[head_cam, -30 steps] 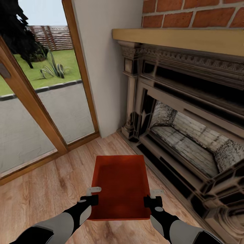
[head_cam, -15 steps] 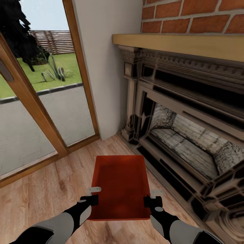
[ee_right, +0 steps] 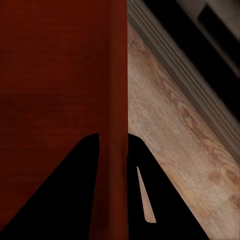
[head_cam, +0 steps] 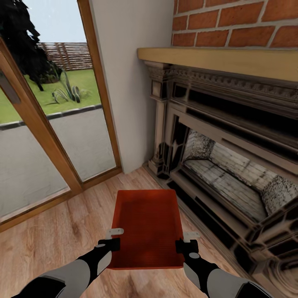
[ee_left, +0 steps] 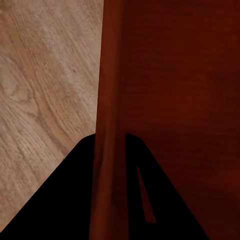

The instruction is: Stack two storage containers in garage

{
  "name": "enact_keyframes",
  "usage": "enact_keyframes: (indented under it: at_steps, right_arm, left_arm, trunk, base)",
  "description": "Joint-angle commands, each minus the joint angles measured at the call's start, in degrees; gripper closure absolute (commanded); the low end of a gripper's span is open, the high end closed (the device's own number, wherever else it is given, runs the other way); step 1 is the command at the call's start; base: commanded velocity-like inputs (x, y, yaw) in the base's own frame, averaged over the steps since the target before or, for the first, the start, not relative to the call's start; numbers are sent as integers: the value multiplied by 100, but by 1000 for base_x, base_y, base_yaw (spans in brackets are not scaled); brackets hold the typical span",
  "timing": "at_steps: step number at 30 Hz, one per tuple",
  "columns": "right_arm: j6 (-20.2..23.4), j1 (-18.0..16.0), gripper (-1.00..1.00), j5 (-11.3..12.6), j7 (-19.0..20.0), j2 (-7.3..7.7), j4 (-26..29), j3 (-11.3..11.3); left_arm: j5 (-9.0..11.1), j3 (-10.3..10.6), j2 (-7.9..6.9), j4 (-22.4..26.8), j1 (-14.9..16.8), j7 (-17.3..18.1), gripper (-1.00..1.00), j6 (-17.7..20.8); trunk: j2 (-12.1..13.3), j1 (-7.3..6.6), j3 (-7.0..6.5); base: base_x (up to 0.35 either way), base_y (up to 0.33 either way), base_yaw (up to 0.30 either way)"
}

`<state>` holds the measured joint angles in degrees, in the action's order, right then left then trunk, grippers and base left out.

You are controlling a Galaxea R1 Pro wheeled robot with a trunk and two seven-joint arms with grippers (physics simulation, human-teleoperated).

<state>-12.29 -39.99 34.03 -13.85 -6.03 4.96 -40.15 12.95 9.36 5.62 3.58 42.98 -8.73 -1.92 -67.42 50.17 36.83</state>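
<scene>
Living-room plank floor point(head_cam: 62, 231), fireplace point(head_cam: 231, 165) on my right, glass door point(head_cam: 49, 136) ahead-left. I'm carrying one storage container point(head_cam: 147, 225) level between both arms, long axis pointing away from me. Left gripper point(head_cam: 112, 236) is clamped on its left wall, right gripper point(head_cam: 187, 241) on its right wall, equally near.

The head camera is looking down at 12 o'clock; both wrist cameras are hugging the container point(head_cam: 147, 225) walls closely.

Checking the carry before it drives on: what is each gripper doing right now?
Left gripper: shut on the storage container's left wall.
Right gripper: shut on the same container's right wall.
</scene>
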Motion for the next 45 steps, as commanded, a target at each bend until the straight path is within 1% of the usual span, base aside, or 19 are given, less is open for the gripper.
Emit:
enact_keyframes:
  at_steps: [1,11,16,18,23,40,45]
  right_arm:
    - [-1,2,100,128,23,-1,-12,-143]
    - [-1,1,100,122,27,-2,-12,-143]
    - [0,1,100,121,38,4,-12,-143]
    - [-1,1,100,126,40,5,-12,-143]
    - [-1,1,100,127,41,6,-12,-135]
    - [4,0,100,121,40,6,-12,-142]
    - [7,1,100,128,34,6,-12,-143]
  left_arm:
    - [-5,-215,0,55,9,-33,100,-67]
    - [-10,-215,0,55,9,-33,100,-68]
    - [-6,-218,0,55,9,-37,100,-63]
    - [-4,-222,0,55,9,-63,100,-63]
    - [5,-224,5,53,9,-422,100,-63]
    - [6,-224,0,46,9,-457,100,-71]
    - [6,-224,0,46,9,-435,100,-71]
  trunk:
    - [-3,0,-5]
    - [-3,0,-94]
    - [-3,0,-104]
    - [-3,0,-105]
    - [-3,0,-105]
    - [-3,0,-105]
    - [-3,0,-119]
  base:
    - [0,0,0]
    - [0,0,0]
    - [-56,0,0]
    - [-271,0,0]
    - [-331,0,0]
    - [-331,0,0]
    - [-135,0,0]
